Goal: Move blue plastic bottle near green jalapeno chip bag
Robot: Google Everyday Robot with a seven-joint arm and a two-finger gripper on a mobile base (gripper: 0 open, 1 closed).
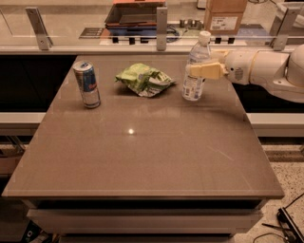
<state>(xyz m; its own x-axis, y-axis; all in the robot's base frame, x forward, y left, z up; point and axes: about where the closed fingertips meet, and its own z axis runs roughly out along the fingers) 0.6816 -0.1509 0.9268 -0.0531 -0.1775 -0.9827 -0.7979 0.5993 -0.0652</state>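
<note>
We can read no writing anywhere. The blue plastic bottle [194, 88] wears a pale blue-and-white label around its lower half, but its print is too small for us to make out. The same goes for the blue-and-silver can [87, 84] and the white sticker on the cardboard box [224, 14] beyond the glass rail.

The white arm [266, 69] reaches in from the right edge, lying nearly level above the far right part of the table [152, 156]. Its gripper [198, 71] points left, and the yellowish jaws pinch the bottle just above the label.

The bottle stands upright, clear-walled, with a white cap [204, 35] on top, and it is the tallest thing on the table. Its base sits at the table's surface, though we cannot tell whether it rests there or hangs just clear. It is near the right side of the green jalapeno chip bag [144, 79], with a narrow strip of bare table between them. The bag lies crumpled and flat, lime green with white and dark patches. The can stands upright, well apart, to the bag's left.
</note>
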